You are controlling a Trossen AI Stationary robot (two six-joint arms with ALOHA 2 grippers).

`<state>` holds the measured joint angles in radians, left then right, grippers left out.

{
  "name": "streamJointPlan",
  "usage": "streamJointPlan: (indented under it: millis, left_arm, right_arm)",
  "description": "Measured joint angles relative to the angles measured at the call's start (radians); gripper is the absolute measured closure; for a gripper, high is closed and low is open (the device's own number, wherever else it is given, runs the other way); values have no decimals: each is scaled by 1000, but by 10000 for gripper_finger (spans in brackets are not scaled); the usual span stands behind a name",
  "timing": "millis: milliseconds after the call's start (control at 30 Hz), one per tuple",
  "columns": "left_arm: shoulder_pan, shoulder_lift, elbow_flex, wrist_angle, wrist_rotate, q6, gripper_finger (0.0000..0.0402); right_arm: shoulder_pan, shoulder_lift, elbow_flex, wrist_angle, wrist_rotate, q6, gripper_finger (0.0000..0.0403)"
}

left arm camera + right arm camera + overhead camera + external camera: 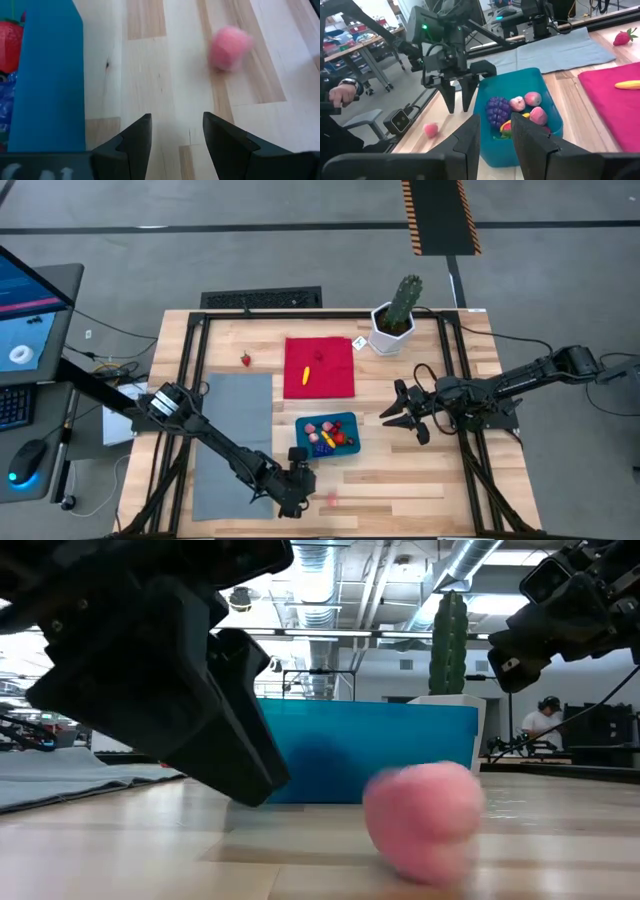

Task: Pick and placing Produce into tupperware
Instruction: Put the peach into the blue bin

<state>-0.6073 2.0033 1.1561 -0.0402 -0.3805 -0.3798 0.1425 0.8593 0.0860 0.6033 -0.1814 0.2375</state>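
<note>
Meanwhile, a pink piece sits loose beside the tupperware

Just below the frame's middle in the high view, the teal tupperware rests on the desk. It holds a dark purple cluster, several pink pieces, a red strawberry and something yellow. One pink piece lies blurred on bare wood toward the lower middle, near the container but apart from it. The left gripper hangs low just beside the tupperware's lower-left corner, jaws parted and empty, the pink piece ahead of them. The right gripper hovers right of the container, jaws spread, holding nothing. On the red cloth lies a yellow piece; another strawberry sits left of the cloth.
</note>
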Motion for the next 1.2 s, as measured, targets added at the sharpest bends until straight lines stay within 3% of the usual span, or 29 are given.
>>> streamJointPlan:
  millis: [200,433,733,933,1000,1200]
  left_arm:
    - [0,0,0,58,25,25,233]
    - [-2,-1,41,35,166,11,233]
    - [-9,18,131,23,180,47,233]
    - [15,95,251,-16,194,89,233]
    - [25,128,300,-111,205,107,233]
    - [60,223,480,-223,318,155,233]
  right_arm:
    - [0,0,0,2,0,0,272]
    - [0,0,0,2,0,0,272]
    - [1,0,0,2,0,1,272]
    - [1,4,0,-4,0,1,272]
    - [1,10,0,8,0,1,272]
    - [0,29,0,9,0,2,272]
